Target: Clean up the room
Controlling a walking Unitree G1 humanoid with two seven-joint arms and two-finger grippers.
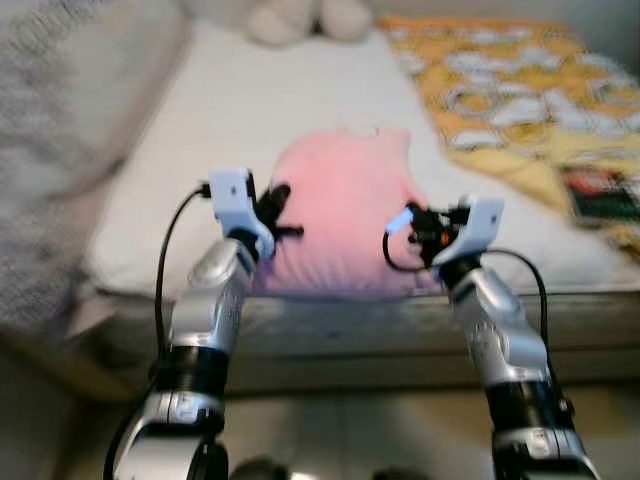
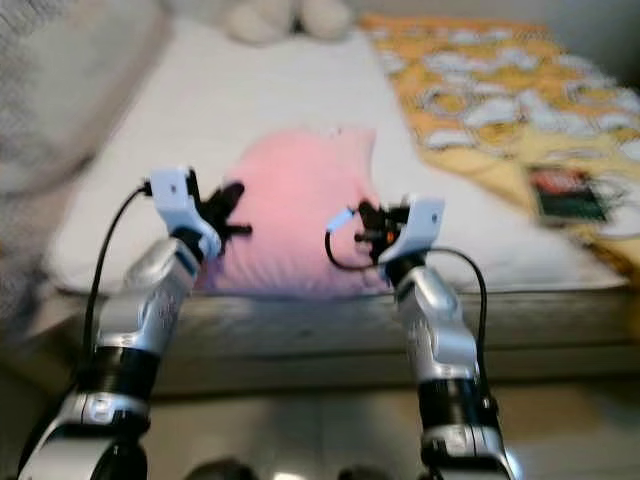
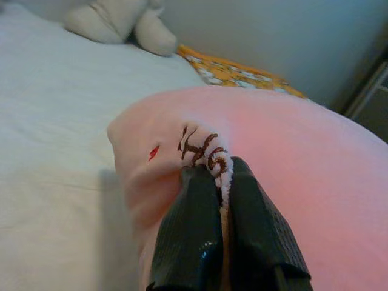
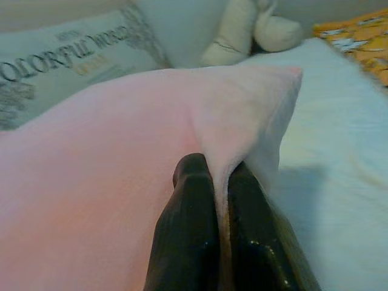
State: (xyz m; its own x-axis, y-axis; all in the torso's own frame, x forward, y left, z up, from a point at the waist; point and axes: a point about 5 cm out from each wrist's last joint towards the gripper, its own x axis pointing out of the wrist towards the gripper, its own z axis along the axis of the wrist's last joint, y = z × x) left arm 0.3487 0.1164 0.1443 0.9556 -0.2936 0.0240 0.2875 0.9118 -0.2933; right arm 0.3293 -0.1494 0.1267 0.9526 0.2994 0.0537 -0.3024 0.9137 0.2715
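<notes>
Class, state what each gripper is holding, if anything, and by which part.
Both hold the pink pillow: the left gripper pinches a fold by its embroidered edge, the right gripper a fold near a corner.

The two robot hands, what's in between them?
The pink pillow, held up above the white bed. In the eye views it spans the gap between the left hand and right hand; each pinches a side.

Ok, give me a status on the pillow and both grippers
Left gripper shut on pink pillow, pinching a fabric fold. Right gripper shut on its other side. Pillow at near edge of the bed. Nothing seen in the way.
</notes>
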